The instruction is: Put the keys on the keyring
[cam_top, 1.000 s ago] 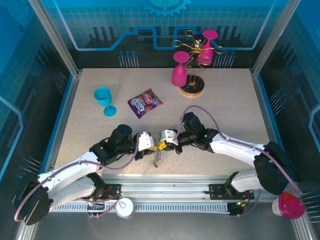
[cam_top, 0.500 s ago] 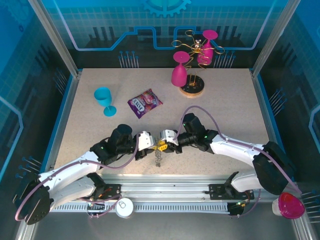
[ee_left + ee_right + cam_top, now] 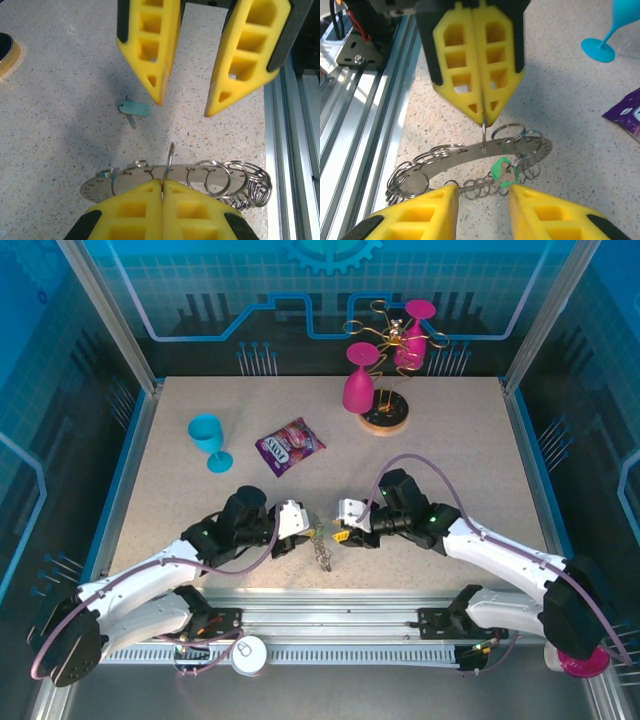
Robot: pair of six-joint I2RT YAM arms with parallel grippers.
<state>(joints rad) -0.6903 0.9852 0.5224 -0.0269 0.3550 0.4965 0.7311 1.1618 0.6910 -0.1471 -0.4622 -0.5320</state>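
Left claw (image 3: 163, 189) clamped on a loop of the keyring (image 3: 470, 152) at the middle of the worktop's (image 3: 450, 460) near edge, right claw (image 3: 481, 192) apart facing it, green key (image 3: 504, 172) among the loops, grey-green key (image 3: 134, 108) loose nearby.

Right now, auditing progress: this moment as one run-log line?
left hand: shut on large dark metal keyring | right hand: open, empty | bright green key: among ring's loops | pale grey-green key: on speckled table

I am working over a speckled beige table (image 3: 470, 470); blue circuit-patterned panels (image 3: 180, 290) are enclosing it, aluminium rails (image 3: 340, 612) are running along my edge, and soft light is seemingly falling evenly.
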